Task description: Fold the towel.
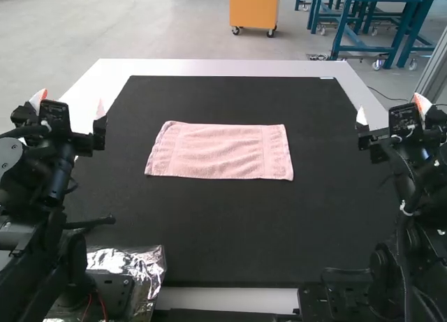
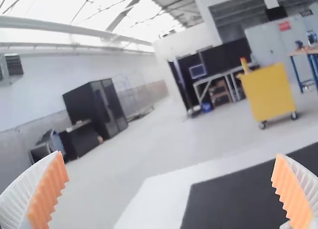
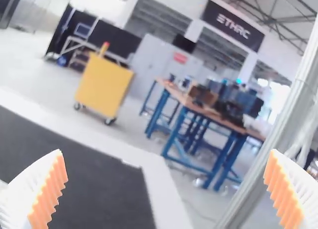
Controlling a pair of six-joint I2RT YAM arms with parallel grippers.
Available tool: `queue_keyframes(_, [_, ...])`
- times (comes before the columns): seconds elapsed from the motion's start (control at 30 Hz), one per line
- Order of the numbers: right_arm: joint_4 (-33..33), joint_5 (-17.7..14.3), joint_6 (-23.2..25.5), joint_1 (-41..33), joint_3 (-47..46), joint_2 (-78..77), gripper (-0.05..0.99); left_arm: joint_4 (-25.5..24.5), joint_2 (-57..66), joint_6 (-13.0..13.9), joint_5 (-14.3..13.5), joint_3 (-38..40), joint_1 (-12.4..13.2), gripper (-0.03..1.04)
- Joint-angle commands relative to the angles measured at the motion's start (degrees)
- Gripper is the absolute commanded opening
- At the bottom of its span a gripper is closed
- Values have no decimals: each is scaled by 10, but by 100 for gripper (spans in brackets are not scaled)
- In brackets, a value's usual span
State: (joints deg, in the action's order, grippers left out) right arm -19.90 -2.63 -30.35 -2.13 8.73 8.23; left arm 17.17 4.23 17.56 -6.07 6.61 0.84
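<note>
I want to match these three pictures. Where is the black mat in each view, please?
High view: the black mat lies mid-picture, under the pink towel.
Left wrist view: a far corner, partly behind one finger of the left hand.
Right wrist view: a far corner, partly behind one finger of the right hand.
Shared landmark: the table's white border.

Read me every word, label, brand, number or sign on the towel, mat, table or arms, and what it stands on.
Pink towel: no text.
Black mat: no text; the small pale mark at its far right corner is too small to read.
White table: no text.
Left arm, right arm: any marks are too small to read.
</note>
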Motion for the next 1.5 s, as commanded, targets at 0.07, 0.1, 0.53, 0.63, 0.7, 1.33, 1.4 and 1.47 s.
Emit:
queue_keyframes(0.07, [13, -32, 147, 6, 167, 216, 91, -27, 191, -92, 3, 176, -6, 97])
queue_keyframes(0.1, [29, -31, 174, 6, 197, 260, 91, -45, 240, -118, 11, 206, -6, 97])
queue_keyframes(0.53, [122, 66, 264, -30, 359, 696, 91, -137, 705, -182, 45, 373, -11, 97])
queue_keyframes(0.63, [120, 82, 279, -45, 370, 751, 91, -145, 777, -205, 67, 394, -12, 97])
queue_keyframes(0.7, [121, 82, 287, -57, 383, 781, 91, -137, 815, -208, 69, 408, -12, 97])
queue_keyframes(1.33, [80, 69, 298, -102, 504, 998, 91, -82, 1026, -190, 76, 523, -31, 97])
queue_keyframes(1.4, [78, 69, 297, -103, 518, 1017, 91, -76, 1034, -185, 75, 527, -31, 96])
queue_keyframes(1.47, [78, 68, 296, -109, 534, 1038, 91, -64, 1041, -185, 76, 529, -31, 96])
